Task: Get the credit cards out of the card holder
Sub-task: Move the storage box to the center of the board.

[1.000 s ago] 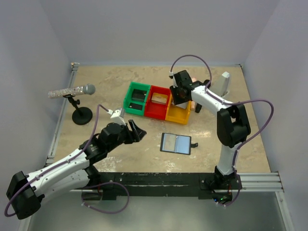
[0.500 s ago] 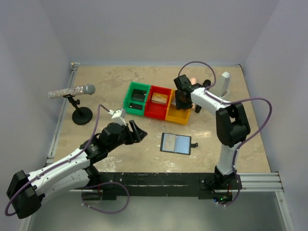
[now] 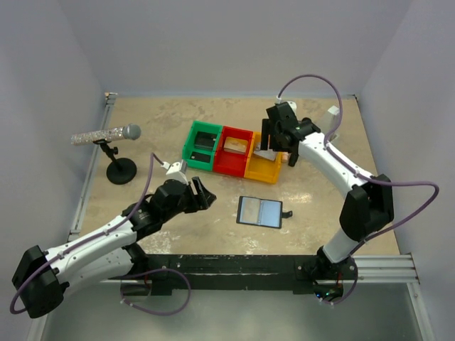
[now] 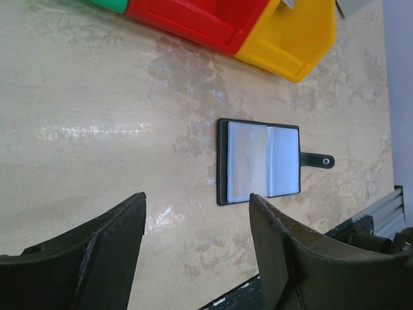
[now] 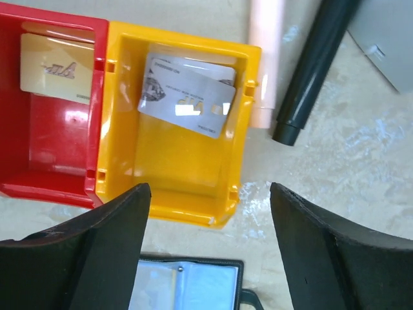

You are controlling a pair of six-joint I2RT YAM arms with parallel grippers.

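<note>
The card holder (image 3: 260,211) lies open and flat on the table, pale inner faces up, tab to the right; it also shows in the left wrist view (image 4: 261,161) and the right wrist view (image 5: 187,284). A silvery grey credit card (image 5: 187,97) leans in the yellow bin (image 5: 193,213). A tan card (image 5: 55,68) lies in the red bin (image 5: 45,187), and a dark card (image 3: 204,140) in the green bin (image 3: 192,155). My right gripper (image 5: 210,190) hangs open and empty above the yellow bin (image 3: 261,170). My left gripper (image 4: 197,213) is open and empty, left of the holder.
The three joined bins stand mid-table. A microphone (image 3: 106,133) on a black stand (image 3: 121,171) is at the left. A pink tube (image 5: 266,58), a black tube (image 5: 313,64) and a grey block (image 3: 332,121) lie right of the bins.
My right gripper opened, let the silvery card go into the yellow bin and rose slightly to the right. The left arm has barely moved.
</note>
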